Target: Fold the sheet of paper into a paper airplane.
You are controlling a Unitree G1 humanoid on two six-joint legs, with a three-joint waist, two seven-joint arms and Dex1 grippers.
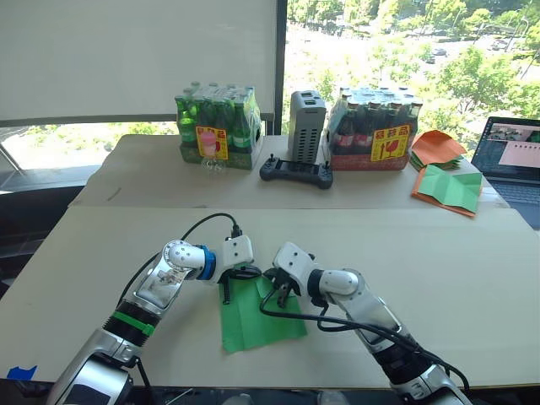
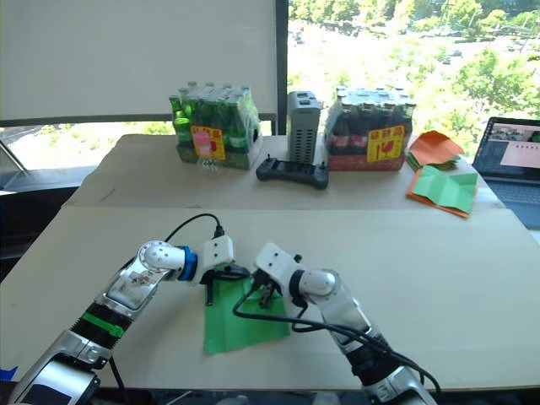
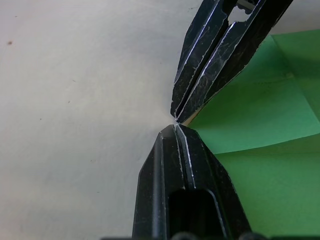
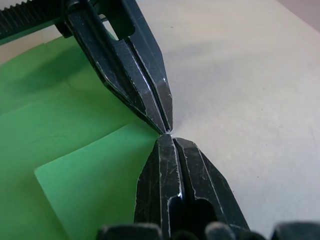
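Paper [image 1: 257, 319], a bright green sheet with visible crease lines, lies flat on the near part of a pale table [image 1: 439, 261], directly in front of the robot. Both arms reach in over its far edge. The left gripper [image 1: 226, 293] slants rightward to about the middle of the sheet's far edge, and the right gripper [image 1: 281, 295] comes down just beside it, onto the same edge. In the wrist views each gripper's two black fingers are pressed together, and the two tips meet almost point to point where the green edge meets the bare table. Whether paper is pinched between either pair cannot be told. Meeting at one spot like this probably serves to pin or press the edge so a fold stays sharp. The sheet is not yet a dart; most folding seems left. On the far table stand two packs of bottles [image 1: 218, 126], a black controller [image 1: 295, 172], folded green and orange sheets [image 1: 447, 187] and a laptop [image 1: 513, 160].
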